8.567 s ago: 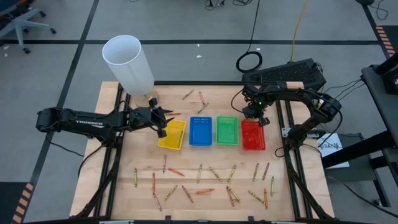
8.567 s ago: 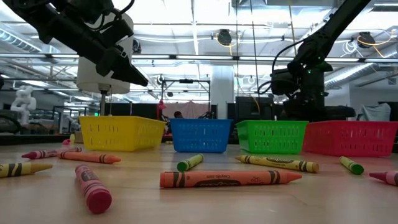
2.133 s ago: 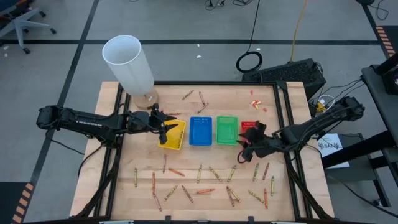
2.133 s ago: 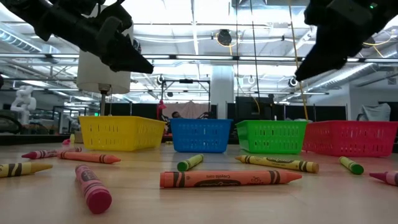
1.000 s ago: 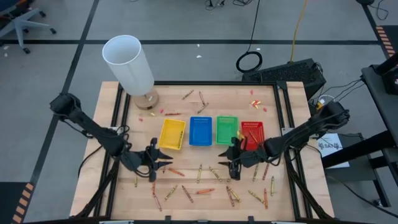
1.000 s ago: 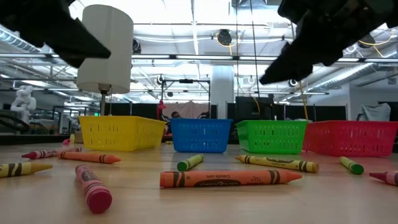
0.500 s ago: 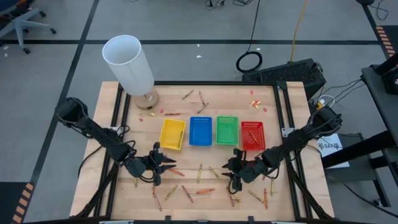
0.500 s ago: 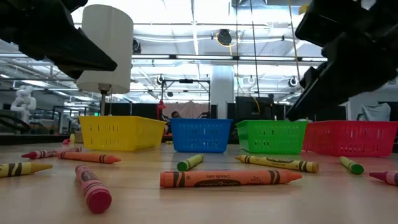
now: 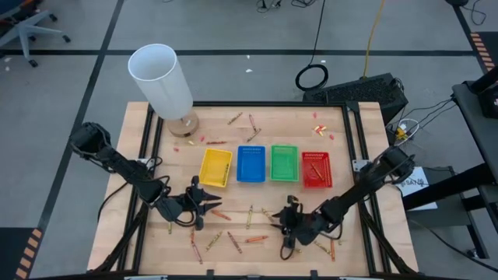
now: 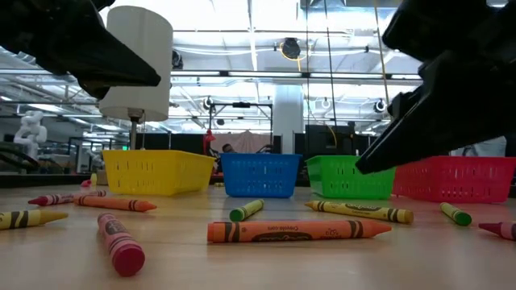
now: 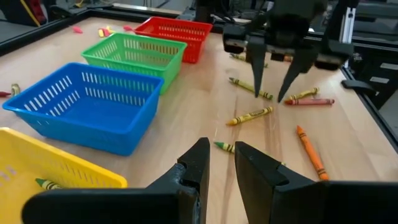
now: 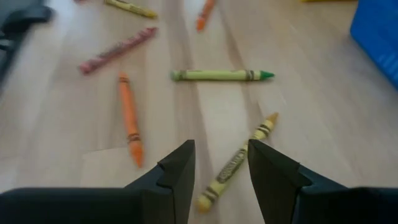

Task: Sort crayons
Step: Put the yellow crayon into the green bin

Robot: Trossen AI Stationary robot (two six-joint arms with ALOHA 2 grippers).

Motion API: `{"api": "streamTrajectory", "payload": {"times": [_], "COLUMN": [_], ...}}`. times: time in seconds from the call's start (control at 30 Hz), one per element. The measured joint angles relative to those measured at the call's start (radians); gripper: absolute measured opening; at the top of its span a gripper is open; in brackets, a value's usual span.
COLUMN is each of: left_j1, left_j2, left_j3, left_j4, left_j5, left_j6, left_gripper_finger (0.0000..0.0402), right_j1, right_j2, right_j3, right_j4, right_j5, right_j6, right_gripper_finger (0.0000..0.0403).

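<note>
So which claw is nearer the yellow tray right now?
Left. The left claw hangs just in front of the yellow tray, toward its left corner. The right claw is farther off, in front of the green tray.

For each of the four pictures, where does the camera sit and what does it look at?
High: overhead, straight down; both arms, left hand, right hand.
Low: tabletop height, level across crayons toward the yellow tray; dark arm parts above.
Left wrist: past its own fingers at the blue tray and the right hand.
Right wrist: down on a yellow crayon.
Shared: the blue tray, high and left wrist.
</note>
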Motion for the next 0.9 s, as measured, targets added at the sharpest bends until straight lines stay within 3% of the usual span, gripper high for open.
{"api": "streamTrajectory", "payload": {"times": [0.2, 0.47, 0.9], "left_j1": [0.0, 0.0, 0.0], "left_j2": [0.0, 0.0, 0.0], "left_j3": [0.0, 0.0, 0.0], "left_j4": [-0.001, -0.002, -0.002], "left_j5": [-0.006, -0.006, -0.021], "left_j6": [-0.002, 0.004, -0.003], "left_gripper_finger": [0.0074, 0.0074, 0.0074], "right_j1": [-0.001, 0.0, 0.0], "right_j2": [0.058, 0.136, 0.156], "right_j3": [0.069, 0.079, 0.08], "right_j4": [-0.09, -0.083, -0.09], "right_j5": [0.029, 0.043, 0.064], "right_j6": [0.124, 0.264, 0.267], "right_gripper_finger": [0.0132, 0.0132, 0.0113]}}
